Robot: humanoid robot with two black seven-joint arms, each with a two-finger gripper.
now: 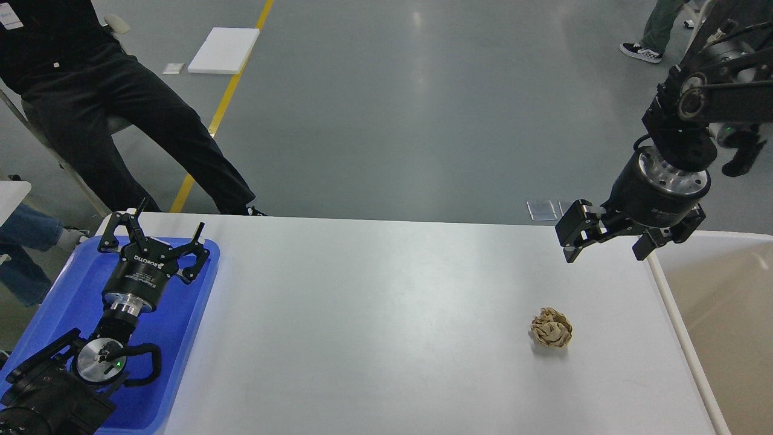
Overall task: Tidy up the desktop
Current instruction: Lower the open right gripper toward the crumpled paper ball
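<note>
White glossy rectangular table [374, 314] is carrying one crumpled brown paper ball [551, 328].
Left hand [152, 232] is hovering fingers apart over the blue plastic tray [187, 338]; right hand [606, 244] is hanging fingers apart.

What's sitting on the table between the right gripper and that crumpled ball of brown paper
Nothing. In the head view, only bare white desktop shows between the open right gripper and the crumpled paper ball; the gripper hangs beyond the ball, near the beige bin.

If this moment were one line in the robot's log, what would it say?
task: tidy desktop | left gripper: open, over blue tray | right gripper: open, above crumpled paper ball | beige bin: right
</note>
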